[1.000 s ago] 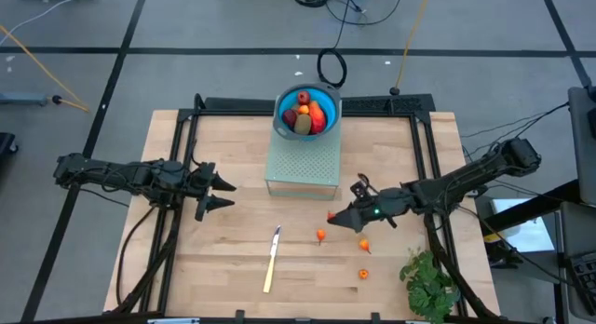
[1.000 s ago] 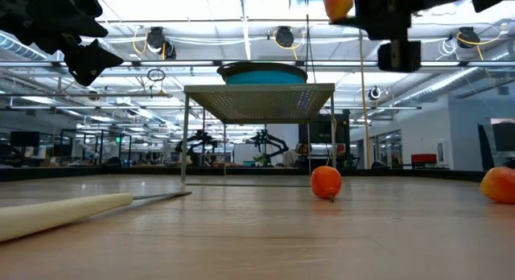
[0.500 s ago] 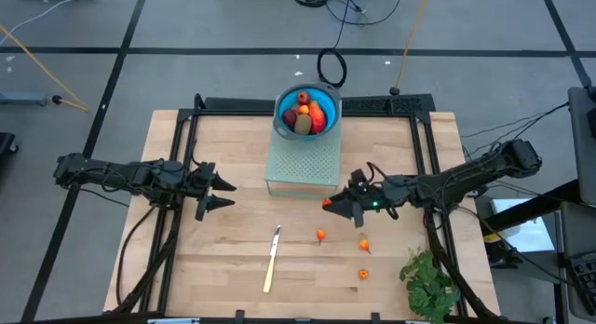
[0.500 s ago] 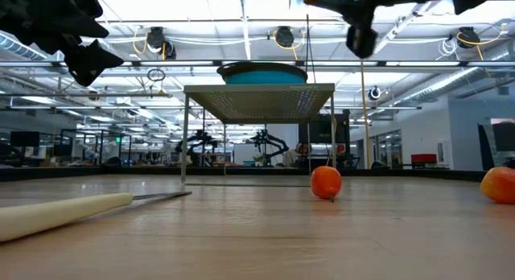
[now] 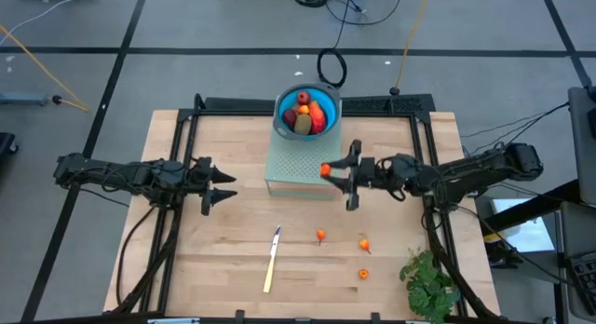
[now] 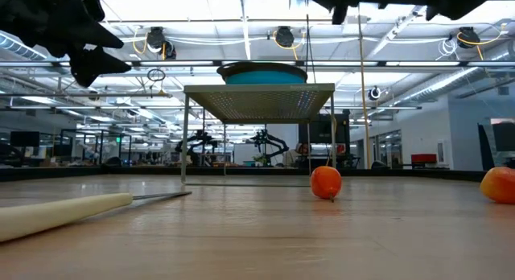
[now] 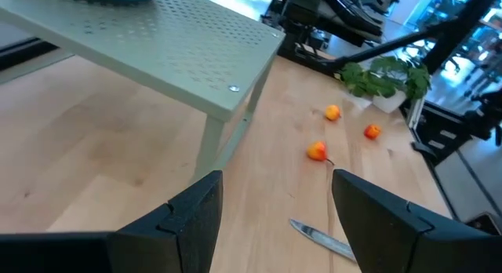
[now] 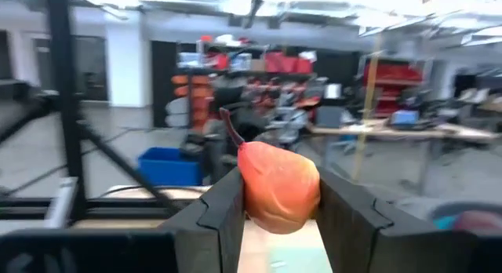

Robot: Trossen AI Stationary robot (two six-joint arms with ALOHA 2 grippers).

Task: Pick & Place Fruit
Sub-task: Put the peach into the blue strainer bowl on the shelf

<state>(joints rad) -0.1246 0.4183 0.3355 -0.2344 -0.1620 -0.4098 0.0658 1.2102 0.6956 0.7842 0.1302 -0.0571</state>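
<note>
Orange fruit (image 8: 278, 188) pinched in right hand (image 5: 336, 173) (raised beside the rack (image 5: 303, 162)), left hand (image 5: 220, 187) open, waiting.

A grey floor (image 5: 112, 26) crossed by dark lines surrounds the pale wooden table (image 5: 233, 268). A yellow cable (image 5: 37, 47) runs at far left, and black coiled cables (image 5: 331, 67) lie beyond the table. In the low view, rows of bright ceiling lights (image 6: 241, 22) hang over a large open hall, with glass partitions (image 6: 105, 147) on the right.
</note>
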